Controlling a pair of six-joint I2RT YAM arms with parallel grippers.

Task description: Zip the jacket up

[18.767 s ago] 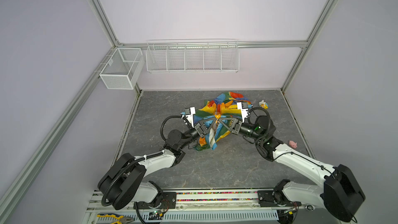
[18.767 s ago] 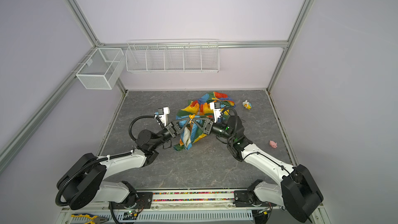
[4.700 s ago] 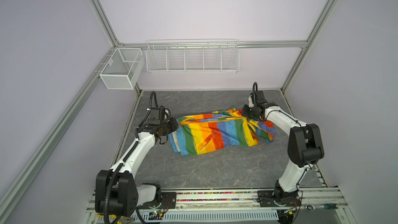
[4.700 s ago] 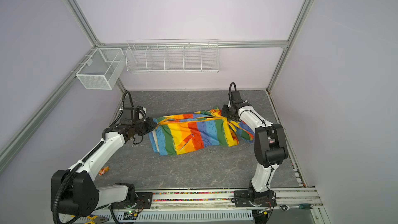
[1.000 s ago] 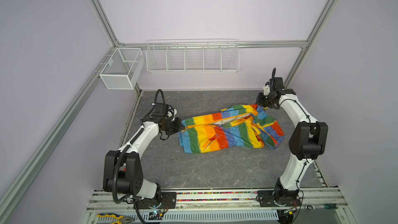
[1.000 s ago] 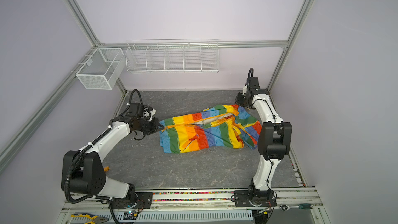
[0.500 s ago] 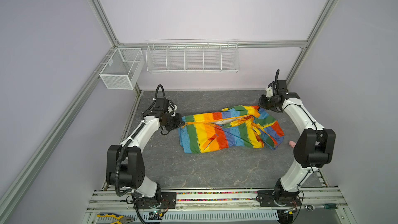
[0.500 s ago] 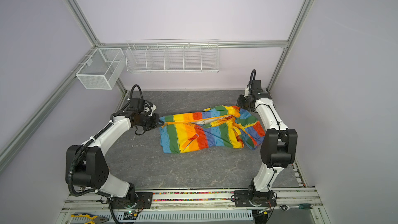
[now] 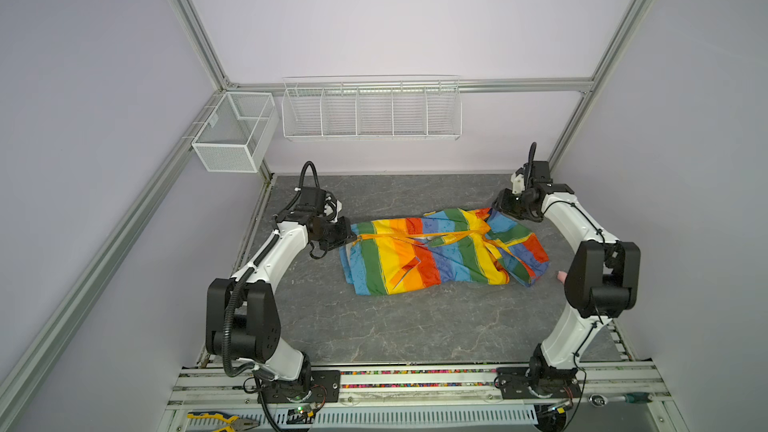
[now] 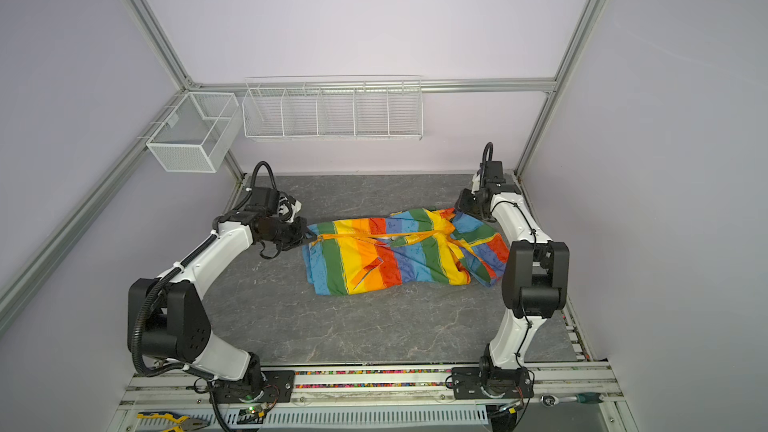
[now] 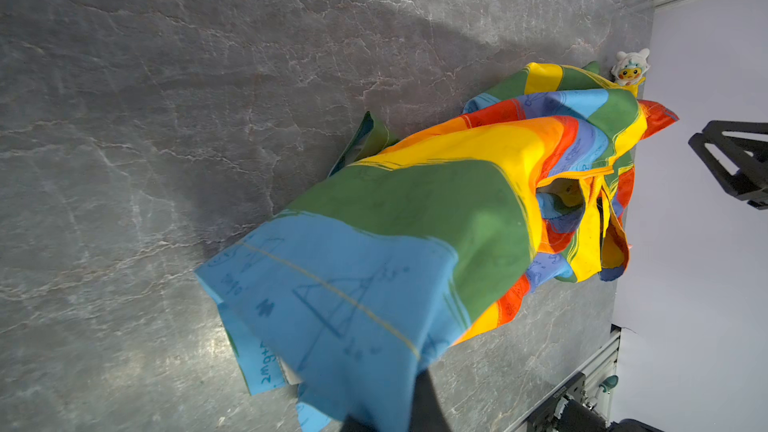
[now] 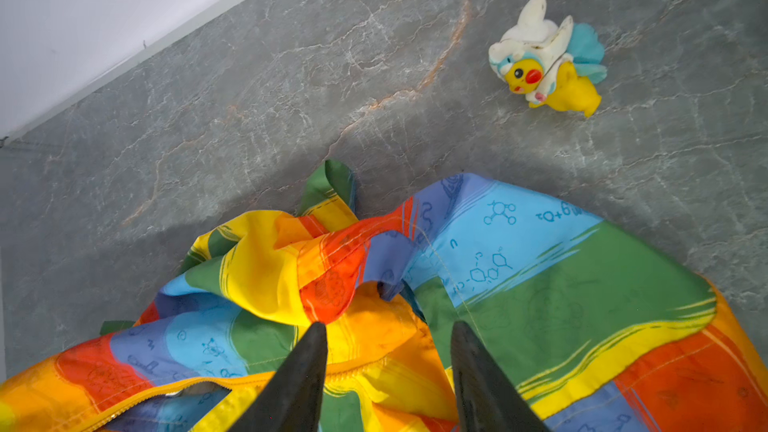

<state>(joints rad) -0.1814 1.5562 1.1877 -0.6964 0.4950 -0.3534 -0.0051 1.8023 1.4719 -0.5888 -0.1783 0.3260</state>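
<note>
The jacket [image 9: 436,251] lies spread across the middle of the grey table [image 9: 374,326], blue hem end to the left and bunched hood end to the far right, with its orange-edged zipper partly gaping along the far side. The left gripper [image 9: 348,238] is clenched on the hem corner at the zipper's left end, blue cloth gathered at its fingers [image 11: 424,401]. The right gripper [image 12: 386,326] hangs released, fingers apart just above the crumpled orange and red cloth at the right end, pinching nothing, and a small white-yellow toy [image 12: 548,62] lies beyond it.
</note>
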